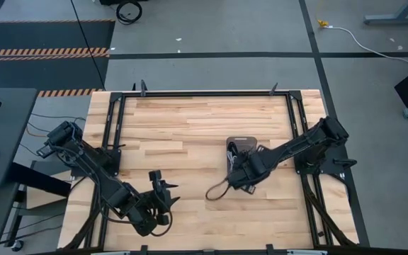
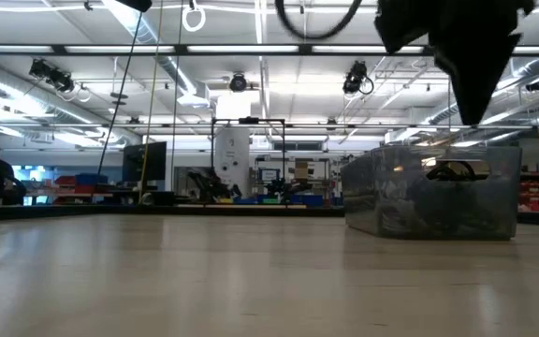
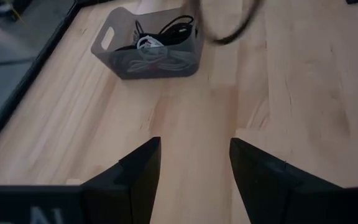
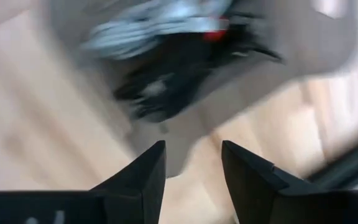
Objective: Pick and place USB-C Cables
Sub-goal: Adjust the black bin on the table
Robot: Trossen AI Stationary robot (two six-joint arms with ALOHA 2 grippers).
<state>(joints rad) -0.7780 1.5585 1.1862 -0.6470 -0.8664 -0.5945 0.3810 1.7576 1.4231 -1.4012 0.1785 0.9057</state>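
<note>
The grey tray (image 1: pixel 241 146) stands on the wooden table right of centre; it also shows in the left wrist view (image 3: pixel 120 59) and the low view (image 2: pixel 494 211). Coiled USB-C cables (image 3: pixel 157 34), black and white, lie inside it. The right wrist view shows them blurred (image 4: pixel 166 68), one with a red tie (image 4: pixel 215 32). My right gripper (image 1: pixel 236 164) (image 4: pixel 193 162) hovers open just near of the tray, above its edge, holding nothing. My left gripper (image 1: pixel 163 183) (image 3: pixel 194 155) is open over bare table near the near-left corner.
A black wire loop (image 1: pixel 217 191) hangs from the right arm over the table near of the tray; it shows blurred in the left wrist view (image 3: pixel 229 28). A black metal frame (image 1: pixel 204 93) borders the table. Bare wood lies between the left gripper and the tray.
</note>
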